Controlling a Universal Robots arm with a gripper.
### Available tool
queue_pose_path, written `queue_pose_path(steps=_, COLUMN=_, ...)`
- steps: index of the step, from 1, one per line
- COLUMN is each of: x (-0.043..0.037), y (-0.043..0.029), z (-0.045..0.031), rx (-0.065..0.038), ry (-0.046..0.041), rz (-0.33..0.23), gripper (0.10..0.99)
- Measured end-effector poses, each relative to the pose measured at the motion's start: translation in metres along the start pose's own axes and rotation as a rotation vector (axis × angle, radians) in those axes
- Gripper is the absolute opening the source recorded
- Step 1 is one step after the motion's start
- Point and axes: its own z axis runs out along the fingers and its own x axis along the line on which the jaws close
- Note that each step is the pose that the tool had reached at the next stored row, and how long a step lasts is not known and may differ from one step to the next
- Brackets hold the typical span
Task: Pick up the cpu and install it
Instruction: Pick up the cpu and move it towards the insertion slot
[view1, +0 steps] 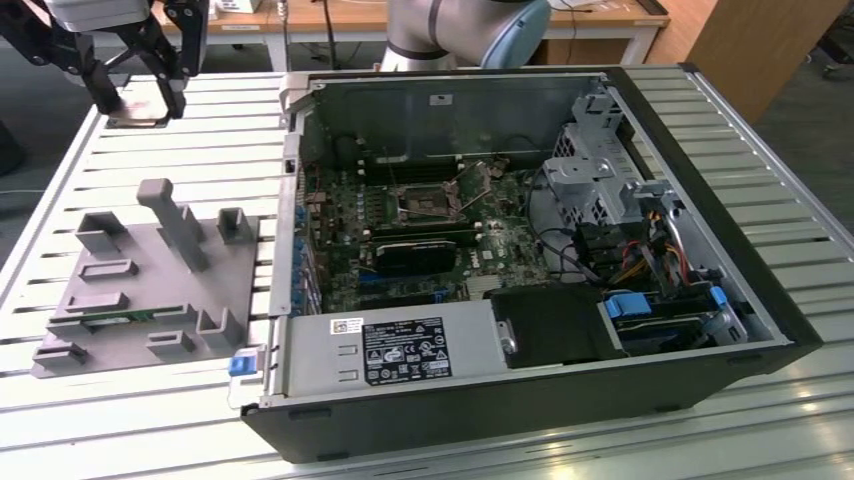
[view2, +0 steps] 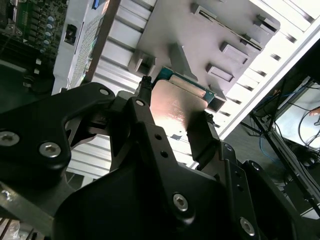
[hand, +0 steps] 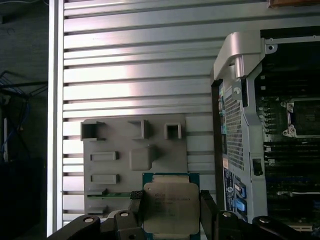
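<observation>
The cpu lay flat between my gripper's fingers, clamped on two opposite edges, above the slatted table; the motherboard socket stood well off toward the exterior view's right.

The cpu is a small, flat, square chip with a silvery-grey metal top plate and a thin green rim. The black fingers of the gripper clamp it by two opposite edges. It is held level in the air, and its metal plate faces back toward the gripper's body.
</observation>
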Motion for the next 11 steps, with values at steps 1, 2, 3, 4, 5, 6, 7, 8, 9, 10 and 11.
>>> queue_pose_path(steps=1, x=-0.0011, y=0.0001, z=-0.0001, rx=0.000, ry=0.0002, rz=0.000, gripper=0.541)
queue_pose_path(steps=2, x=-0.0021, y=0.0001, z=-0.0002, rx=0.000, ry=0.0005, rz=0.000, gripper=0.541)
queue_pose_path(steps=3, x=-0.0031, y=0.0002, z=-0.0003, rx=0.000, ry=0.0007, rz=0.000, gripper=0.541)
queue_pose_path(steps=4, x=-0.0042, y=0.0002, z=-0.0004, rx=0.000, ry=0.0009, rz=0.000, gripper=0.541)
queue_pose_path(steps=5, x=-0.0052, y=0.0003, z=-0.0005, rx=0.000, ry=0.0012, rz=0.000, gripper=0.541)
queue_pose_path(steps=6, x=-0.0063, y=0.0003, z=-0.0006, rx=0.000, ry=0.0014, rz=0.000, gripper=0.541)
queue_pose_path(steps=7, x=-0.0075, y=0.0004, z=-0.0007, rx=0.000, ry=0.0017, rz=0.000, gripper=0.541)
queue_pose_path(steps=8, x=-0.0086, y=0.0005, z=-0.0008, rx=0.000, ry=0.0019, rz=0.000, gripper=0.541)
queue_pose_path(steps=9, x=-0.0097, y=0.0006, z=-0.0008, rx=0.000, ry=0.0021, rz=0.000, gripper=0.541)
queue_pose_path(steps=10, x=-0.0107, y=0.0006, z=-0.0009, rx=0.000, ry=0.0023, rz=0.000, gripper=0.541)
queue_pose_path(steps=11, x=-0.0118, y=0.0007, z=-0.0011, rx=0.000, ry=0.0025, rz=0.000, gripper=0.541)
